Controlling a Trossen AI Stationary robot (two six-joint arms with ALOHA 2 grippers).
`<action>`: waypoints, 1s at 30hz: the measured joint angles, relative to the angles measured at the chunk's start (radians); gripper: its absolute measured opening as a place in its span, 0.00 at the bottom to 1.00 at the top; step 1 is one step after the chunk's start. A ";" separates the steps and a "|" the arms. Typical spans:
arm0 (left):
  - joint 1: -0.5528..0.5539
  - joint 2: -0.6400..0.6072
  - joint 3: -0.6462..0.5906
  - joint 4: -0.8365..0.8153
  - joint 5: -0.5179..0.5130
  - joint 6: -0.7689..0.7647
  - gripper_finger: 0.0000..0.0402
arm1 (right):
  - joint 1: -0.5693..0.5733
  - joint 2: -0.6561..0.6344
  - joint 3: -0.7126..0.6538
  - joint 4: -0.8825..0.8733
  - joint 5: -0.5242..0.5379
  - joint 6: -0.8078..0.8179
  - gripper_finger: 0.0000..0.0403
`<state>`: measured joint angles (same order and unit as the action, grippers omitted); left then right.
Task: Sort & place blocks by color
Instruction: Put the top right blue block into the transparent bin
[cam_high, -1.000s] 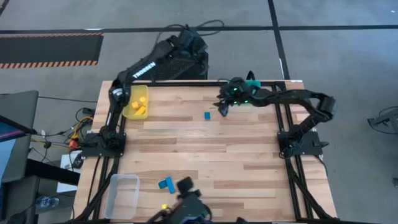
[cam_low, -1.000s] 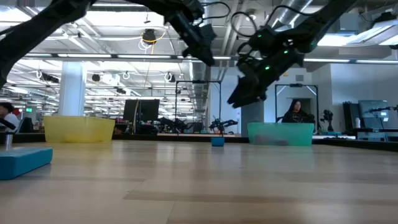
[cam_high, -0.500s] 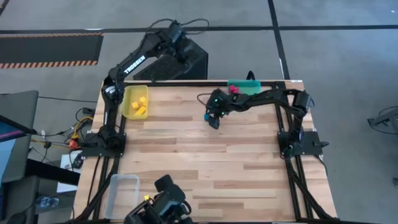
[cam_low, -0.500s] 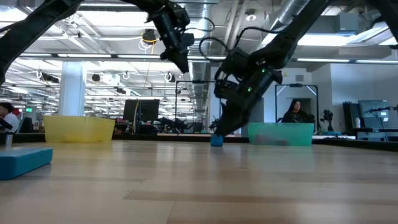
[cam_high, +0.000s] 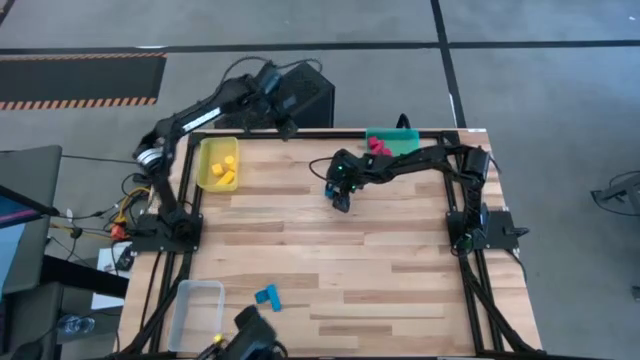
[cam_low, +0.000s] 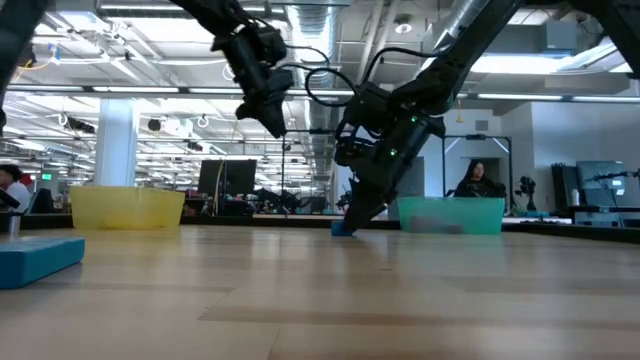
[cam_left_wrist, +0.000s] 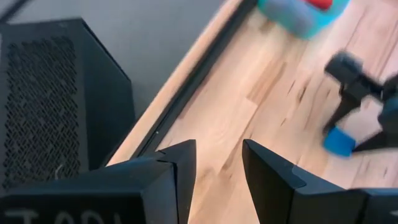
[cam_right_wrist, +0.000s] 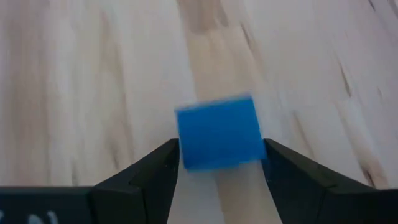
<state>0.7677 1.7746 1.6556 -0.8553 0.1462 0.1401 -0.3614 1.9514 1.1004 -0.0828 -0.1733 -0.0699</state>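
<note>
Blue cube (cam_right_wrist: 217, 132) near the table's (cam_high: 380, 270) far edge sits between the right gripper's (cam_high: 340, 196) spread fingers, seemingly ungripped; closing off-centre could squirt it away. Left gripper (cam_high: 283, 122) hovers, parted, empty.

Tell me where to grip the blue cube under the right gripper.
Grip the blue cube across its two flat opposite side faces, coming straight down from above. It sits flat on the table, and the right gripper already has an open finger on either side, so closing there should hold it.

Yellow bin (cam_high: 204, 163), teal bin (cam_high: 398, 142) (far edge)
</note>
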 joint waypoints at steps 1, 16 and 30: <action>0.001 -0.042 -0.062 0.052 -0.001 -0.022 0.29 | 0.001 0.000 0.000 0.014 -0.005 -0.006 0.60; -0.075 -0.428 -0.653 0.429 -0.085 -0.314 0.38 | 0.001 0.001 0.000 0.092 -0.064 -0.119 0.64; -0.214 -0.435 -0.616 0.464 -0.039 -0.384 0.41 | 0.008 0.005 -0.011 0.109 -0.064 -0.098 0.57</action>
<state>0.5539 1.3399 1.0395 -0.3917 0.1070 -0.2439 -0.3531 1.9559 1.0893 0.0264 -0.2371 -0.1683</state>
